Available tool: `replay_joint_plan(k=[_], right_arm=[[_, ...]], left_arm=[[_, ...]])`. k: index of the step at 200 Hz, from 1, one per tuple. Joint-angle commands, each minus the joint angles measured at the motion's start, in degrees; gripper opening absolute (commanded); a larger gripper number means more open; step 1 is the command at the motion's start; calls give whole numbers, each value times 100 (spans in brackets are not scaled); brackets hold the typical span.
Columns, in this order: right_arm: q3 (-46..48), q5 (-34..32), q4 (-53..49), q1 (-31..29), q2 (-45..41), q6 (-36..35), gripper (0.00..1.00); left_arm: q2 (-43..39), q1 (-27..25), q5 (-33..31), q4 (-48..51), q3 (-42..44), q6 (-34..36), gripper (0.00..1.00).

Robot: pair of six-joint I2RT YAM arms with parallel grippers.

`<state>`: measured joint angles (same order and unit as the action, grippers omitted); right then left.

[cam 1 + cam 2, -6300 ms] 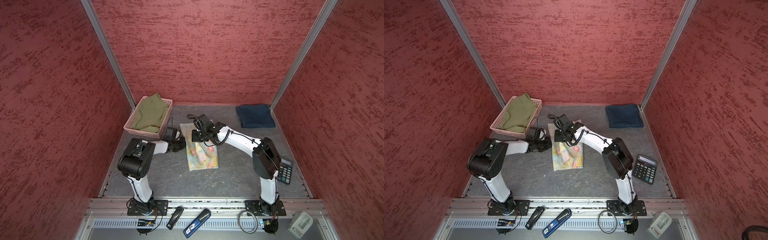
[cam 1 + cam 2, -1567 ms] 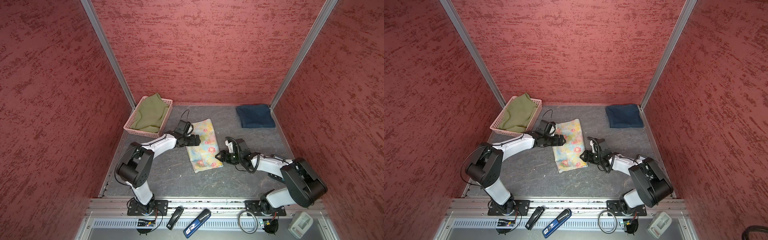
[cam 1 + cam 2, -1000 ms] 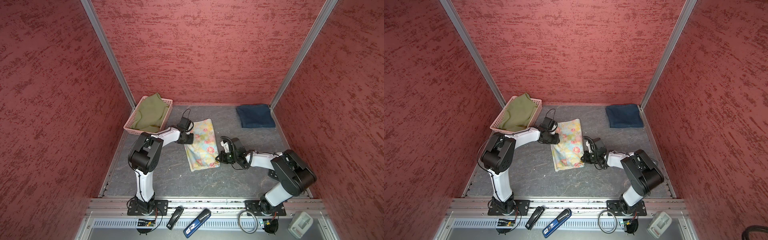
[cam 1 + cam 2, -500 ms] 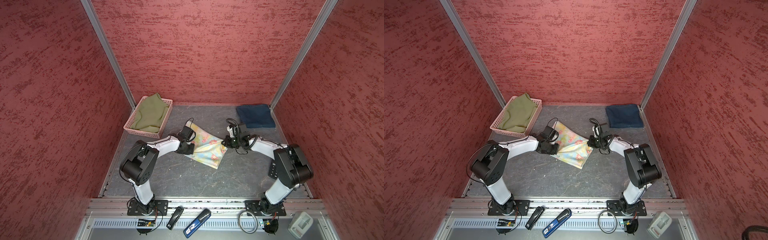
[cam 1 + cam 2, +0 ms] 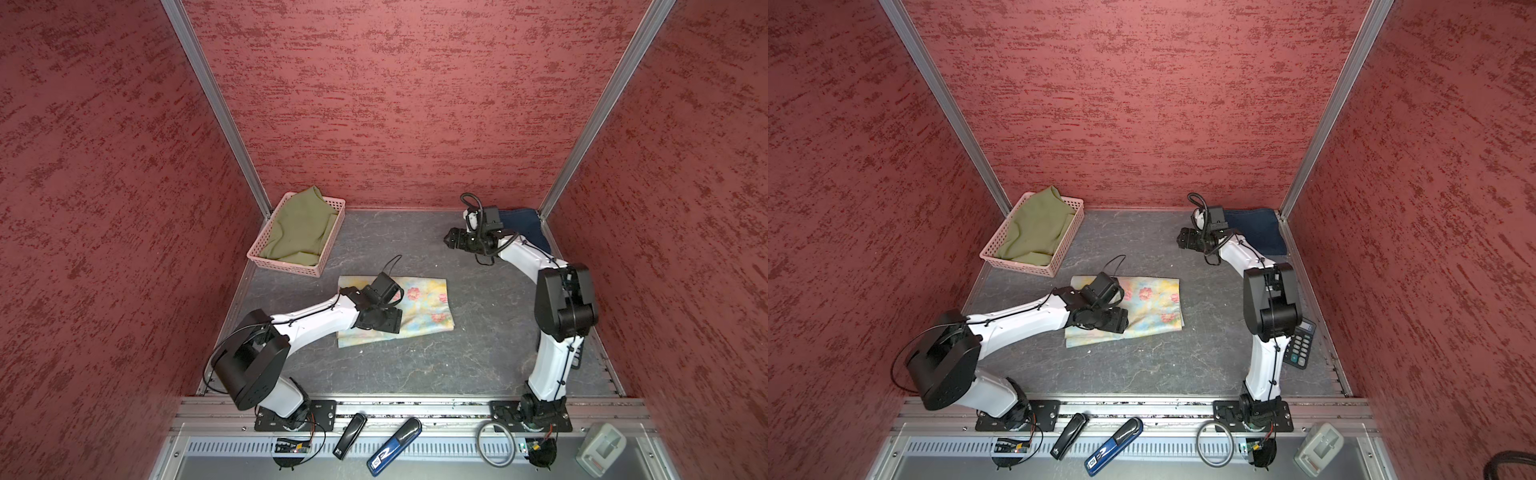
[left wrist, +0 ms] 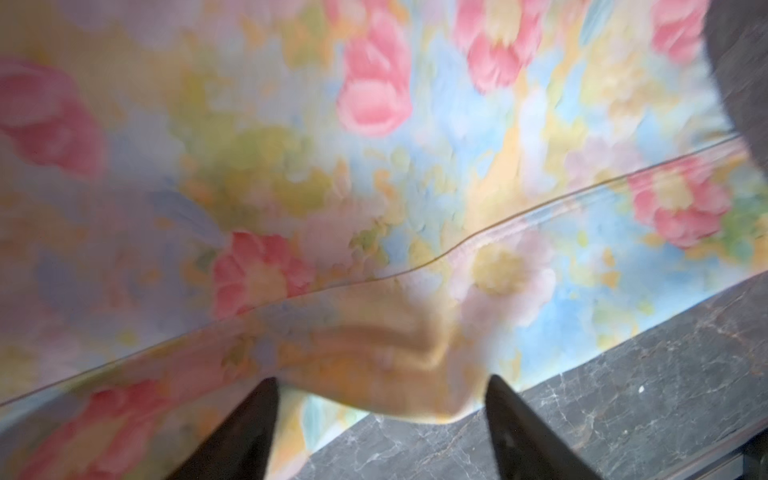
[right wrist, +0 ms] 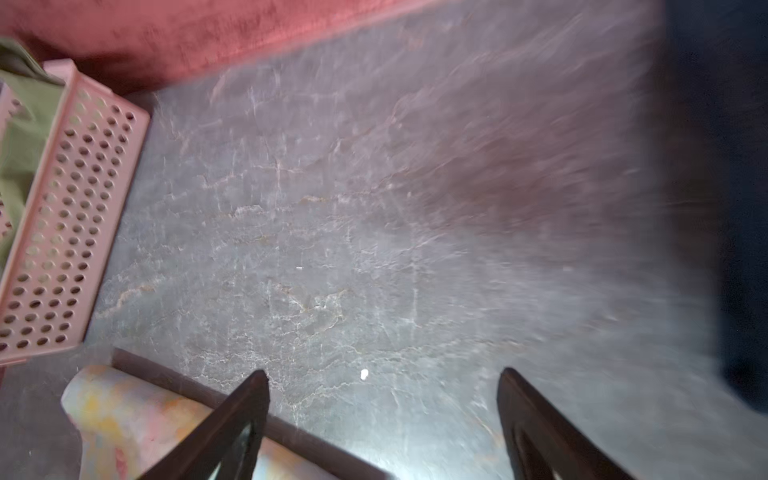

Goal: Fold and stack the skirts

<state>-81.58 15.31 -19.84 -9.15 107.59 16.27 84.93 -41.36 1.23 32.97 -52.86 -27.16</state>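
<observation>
Plainly, the left gripper (image 6: 380,380) stands wide open: its two dark, tapered fingers (image 6: 249,428) are set far apart, and a soft raised pucker of the floral skirt (image 6: 291,166) sits between the tips without being pinched. That cloth is thin and smooth, pale yellow and blue with blurred pink flowers, and a fine seam line runs across it ahead of the fingers. In both top views the left gripper (image 5: 384,322) (image 5: 1115,320) lies low on the near left part of this skirt (image 5: 419,307) (image 5: 1154,307), which is spread flat as a rough rectangle on the grey, marble-veined table (image 5: 415,365).

The right gripper (image 7: 382,374) is just as wide open, its fingers (image 7: 536,428) holding nothing and hanging over bare table (image 7: 332,208). In both top views it (image 5: 453,240) (image 5: 1183,239) is well apart from the floral skirt, toward the back wall. Just behind its wrist lies the denim skirt (image 5: 525,226) (image 5: 1256,232), dark blue and folded flat in the back corner. Across the table from its fingertips stands the pink basket (image 5: 332,239) (image 5: 1065,245) (image 7: 75,208), plastic with round holes, and the olive skirt (image 5: 301,226) (image 5: 1036,230) lies rumpled inside it, plain and matte
</observation>
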Motion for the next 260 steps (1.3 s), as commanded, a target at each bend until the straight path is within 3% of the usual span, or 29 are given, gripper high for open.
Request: replay_joint_plan(k=[1, 40, 97, 141, 163, 182, 219, 260], right_arm=[[904, -82, -49, 59, -1002, 178, 87], [3074, 354, 662, -195, -2396, 1025, 84], [4366, 1016, 912, -668, -2859, 1508, 79], [4747, 1027, 981, -754, -3011, 1568, 78], [4597, 819, 795, -740, -3066, 1538, 78], [4485, 1051, 799, -728, -3052, 1532, 76], [4437, 1160, 1251, -719, -3147, 1668, 76], [3953, 1704, 1780, -632, -2210, 1880, 73]], left_arm=[[-215, 290, -124, -215, -264, 168, 99], [38, 461, 140, -527, -584, 363, 99], [172, 495, 147, -666, -265, 349, 99], [9, -31, 214, -972, -143, 662, 100], [-173, -594, 178, -1313, 21, 1166, 94], [-242, -906, 118, -1471, 90, 1503, 91], [-128, -996, 35, -1500, 94, 1600, 91], [-257, -1061, 55, -1467, 81, 1646, 93]])
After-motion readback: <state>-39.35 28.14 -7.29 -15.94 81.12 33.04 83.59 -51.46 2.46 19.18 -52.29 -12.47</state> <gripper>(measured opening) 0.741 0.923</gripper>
